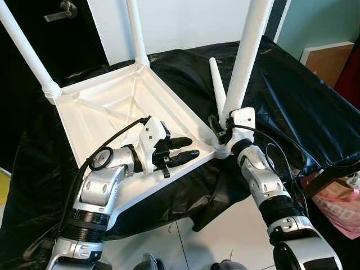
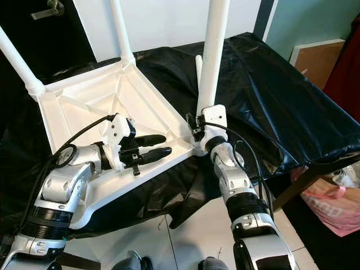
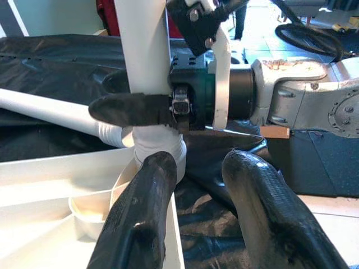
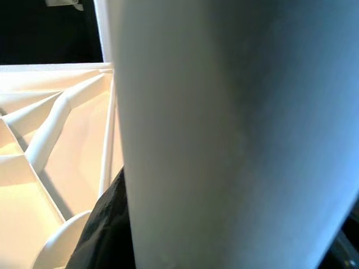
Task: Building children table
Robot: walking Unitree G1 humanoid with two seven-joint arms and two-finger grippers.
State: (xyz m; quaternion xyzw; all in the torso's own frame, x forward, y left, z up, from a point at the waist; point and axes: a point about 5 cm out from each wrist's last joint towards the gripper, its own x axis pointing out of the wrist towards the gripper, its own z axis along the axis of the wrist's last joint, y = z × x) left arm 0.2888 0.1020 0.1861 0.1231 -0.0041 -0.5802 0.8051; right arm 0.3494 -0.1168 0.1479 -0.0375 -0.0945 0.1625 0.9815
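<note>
The white children's table [image 1: 73,132] lies upside down on a black cloth, with two legs standing at its far corners. My right gripper [image 1: 223,129] is shut on the base of a third upright leg [image 1: 250,50] at the near right corner socket. One of its black fingers [image 3: 132,109] wraps across the leg [image 3: 143,45]. My left gripper [image 1: 190,149] is open over the table's underside, its tips pointing at that same corner and holding nothing. A loose fourth leg [image 1: 216,84] lies on the cloth just behind.
The black cloth [image 1: 292,101] covers the work surface and drapes over its front edge. A dark door with a lever handle [image 1: 62,10] is at the back left. At the right are a wooden board [image 1: 329,59] and a pink bag [image 1: 337,208] on the floor.
</note>
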